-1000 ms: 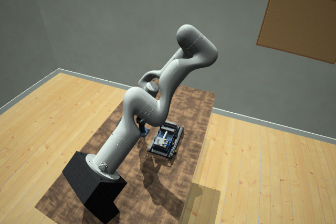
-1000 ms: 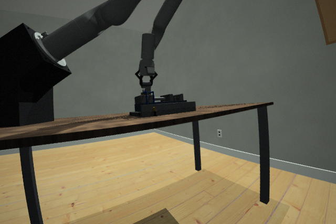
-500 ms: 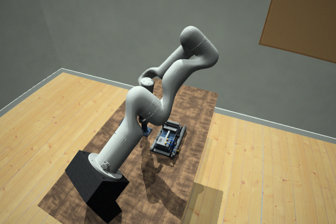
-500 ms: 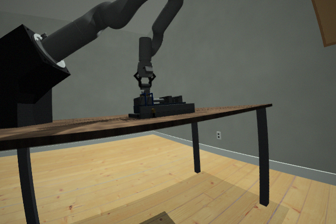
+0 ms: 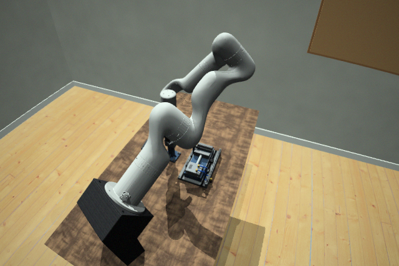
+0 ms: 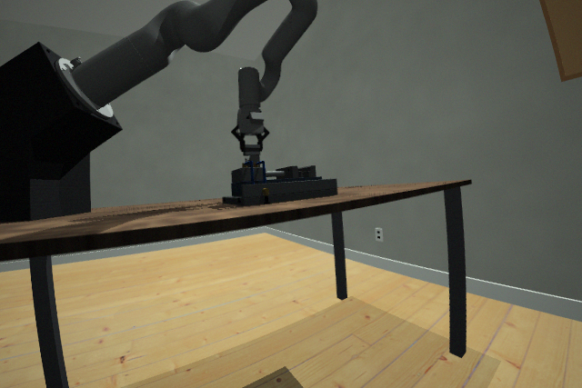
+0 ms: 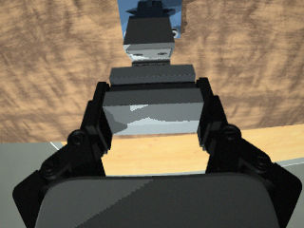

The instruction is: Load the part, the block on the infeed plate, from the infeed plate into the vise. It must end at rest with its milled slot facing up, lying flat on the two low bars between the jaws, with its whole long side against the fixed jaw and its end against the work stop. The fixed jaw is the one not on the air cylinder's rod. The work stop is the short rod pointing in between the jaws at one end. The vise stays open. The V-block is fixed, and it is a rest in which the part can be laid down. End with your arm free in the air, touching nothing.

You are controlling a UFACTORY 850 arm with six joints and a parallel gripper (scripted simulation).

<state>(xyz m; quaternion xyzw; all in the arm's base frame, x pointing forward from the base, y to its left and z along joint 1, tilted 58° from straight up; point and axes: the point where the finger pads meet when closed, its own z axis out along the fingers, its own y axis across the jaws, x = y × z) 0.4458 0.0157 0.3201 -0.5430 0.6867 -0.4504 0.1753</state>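
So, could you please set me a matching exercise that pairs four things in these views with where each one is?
Things:
1. grey block
2. vise
3. blue plate
4. brown board

Places:
A. hanging on the wall
B. gripped between the fingers of the claw
C. dark body, near the long edge of the table in the top view
D. beyond the claw's tips in the wrist view

Pairs: 1-B, 2-C, 3-D, 4-A
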